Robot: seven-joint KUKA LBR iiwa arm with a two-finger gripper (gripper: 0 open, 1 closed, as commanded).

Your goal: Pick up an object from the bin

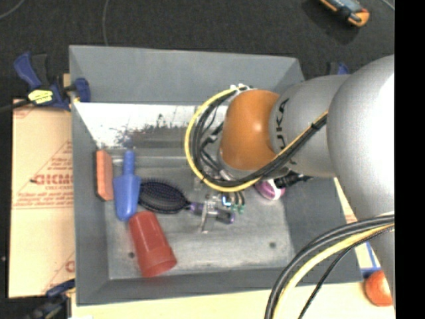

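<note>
My gripper (214, 216) hangs below the orange wrist cover, near the middle of the bin floor. It sits at the handle end of a black hairbrush (161, 197), whose purple handle points right toward it. A blue scoop-shaped thing (126, 188) lies upright just left of the brush. Below the brush rests a red plastic cup (151, 243) on its side. A pink and white small thing (268, 190) peeks out under the arm to the gripper's right.
An orange rectangular block (104, 175) stands against the bin's left wall. The arm and its yellow and black cables cover the bin's right half. Bare floor lies along the front right of the bin.
</note>
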